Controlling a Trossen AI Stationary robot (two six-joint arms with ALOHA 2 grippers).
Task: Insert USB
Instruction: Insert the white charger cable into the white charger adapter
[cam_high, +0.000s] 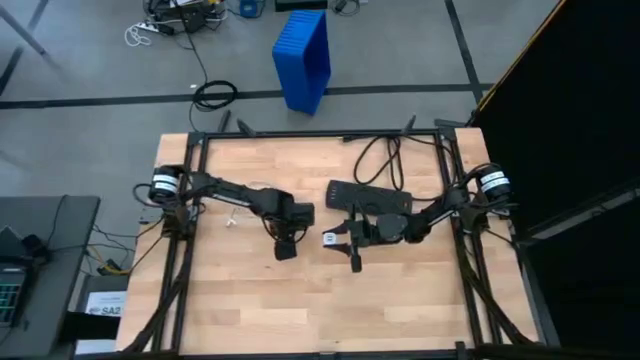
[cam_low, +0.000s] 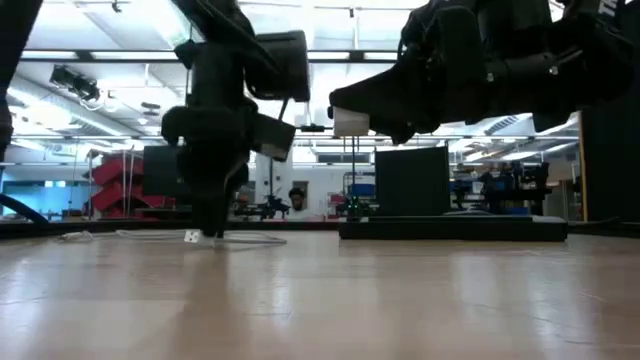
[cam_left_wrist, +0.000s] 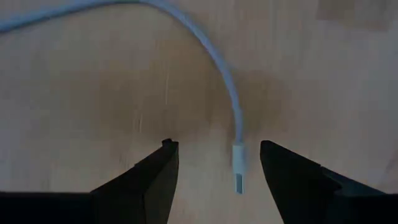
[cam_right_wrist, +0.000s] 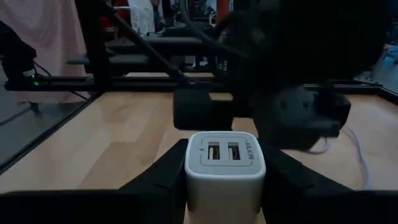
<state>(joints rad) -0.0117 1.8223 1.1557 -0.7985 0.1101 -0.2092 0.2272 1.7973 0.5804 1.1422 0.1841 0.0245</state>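
One white USB cable (cam_high: 232, 216) lies on the bench (cam_high: 250, 300), at about nine o'clock from the bench's middle; one plug end (cam_left_wrist: 239, 174) of it shows in the left wrist view, between two dark fingers (cam_left_wrist: 146, 183).

One white charger block (cam_right_wrist: 225, 171) is held in the right gripper above the middle of the bench, and it has two ports (cam_right_wrist: 222, 151) side by side on its face.

One black power strip (cam_high: 368, 197) lies at about one o'clock from the middle, with one black cord (cam_high: 385, 155) running off it toward twelve o'clock.

Two dark arms work over the bench, one gripper each: the left gripper (cam_high: 285, 245) and the right gripper (cam_high: 345, 240).

On the floor beyond the bench stands one blue crate (cam_high: 303, 58), at twelve o'clock.
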